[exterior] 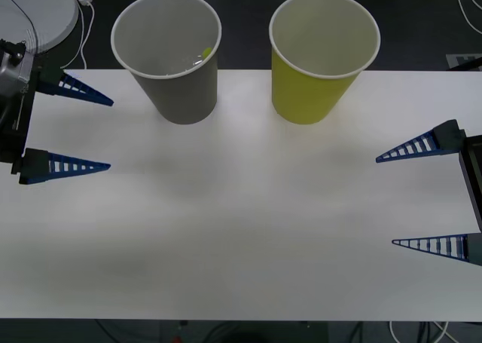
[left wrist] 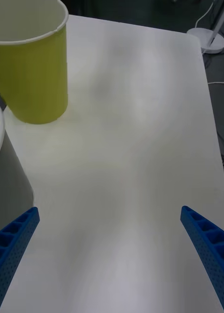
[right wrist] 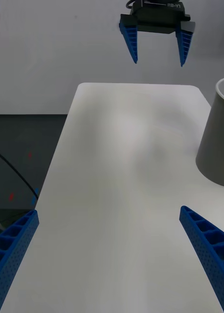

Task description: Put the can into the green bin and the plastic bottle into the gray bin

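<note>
My left gripper (exterior: 111, 133) hangs over the left edge of the table (exterior: 241, 230), fingers spread wide apart and pointing inward, nothing between them. From the left wrist view the two blue fingertips (left wrist: 16, 234) frame bare white tabletop, and the gripper (left wrist: 109, 215) holds nothing. My right gripper (exterior: 384, 200) sits mirrored at the right edge, also spread wide and empty; in its own wrist view (right wrist: 109, 215) the ribbed fingers (right wrist: 205, 239) stand at both corners, with the left gripper (right wrist: 157, 62) facing it from across the table, jaws apart too.

Out toward the far edge, the two cups stand upright side by side, near each other but not touching. The gray bin (exterior: 167, 56) is on my left, closer to the left gripper. Down inside it I can make out something clear with a lime-green spot against the inner wall: the plastic bottle (exterior: 197, 56), lying in the cup. The green bin (exterior: 322, 56) stands to its right; its pale inside shows, but I cannot tell what lies in it. From the left wrist view the green bin (left wrist: 36, 73) stands beyond the gray bin's wall (left wrist: 9, 181).
</note>
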`<state>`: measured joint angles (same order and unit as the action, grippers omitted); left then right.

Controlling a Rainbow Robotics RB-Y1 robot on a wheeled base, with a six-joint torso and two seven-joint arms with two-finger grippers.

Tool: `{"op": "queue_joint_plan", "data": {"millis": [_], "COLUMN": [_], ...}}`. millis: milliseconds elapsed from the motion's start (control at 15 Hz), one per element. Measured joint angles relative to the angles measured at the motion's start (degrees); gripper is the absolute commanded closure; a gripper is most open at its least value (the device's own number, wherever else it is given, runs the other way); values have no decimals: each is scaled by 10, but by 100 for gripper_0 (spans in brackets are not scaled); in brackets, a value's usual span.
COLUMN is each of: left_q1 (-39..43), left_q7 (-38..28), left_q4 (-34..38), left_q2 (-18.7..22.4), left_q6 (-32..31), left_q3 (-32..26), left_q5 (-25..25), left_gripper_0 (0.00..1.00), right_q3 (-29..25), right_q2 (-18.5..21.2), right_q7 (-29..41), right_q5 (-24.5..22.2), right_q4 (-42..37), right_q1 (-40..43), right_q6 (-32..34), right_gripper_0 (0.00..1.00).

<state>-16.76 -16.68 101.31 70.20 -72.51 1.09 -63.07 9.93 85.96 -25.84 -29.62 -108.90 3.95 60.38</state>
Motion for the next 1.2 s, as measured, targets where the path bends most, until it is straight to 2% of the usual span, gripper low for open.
{"op": "queue_joint_plan", "data": {"millis": [267, 533, 800, 1200], "left_q1": [81, 139, 171, 217], "left_q7": [10, 27, 42, 81], "left_q4": [47, 71, 74, 70], "left_q2": [-1, -1, -1, -1], "left_q6": [-1, -3, -37, -42], "left_q3": [-68, -109, -150, -179], "left_q5": [8, 30, 45, 68], "left_gripper_0": [0, 0, 0, 0], "right_q3": [0, 0, 0, 0], "right_q2": [0, 0, 0, 0], "right_q7": [0, 0, 0, 0], "right_q5": [0, 0, 0, 0], "right_q4": [0, 0, 0, 0], "right_q1": [0, 0, 0, 0], "right_q6": [0, 0, 0, 0], "right_gripper_0": [0, 0, 0, 0]}}
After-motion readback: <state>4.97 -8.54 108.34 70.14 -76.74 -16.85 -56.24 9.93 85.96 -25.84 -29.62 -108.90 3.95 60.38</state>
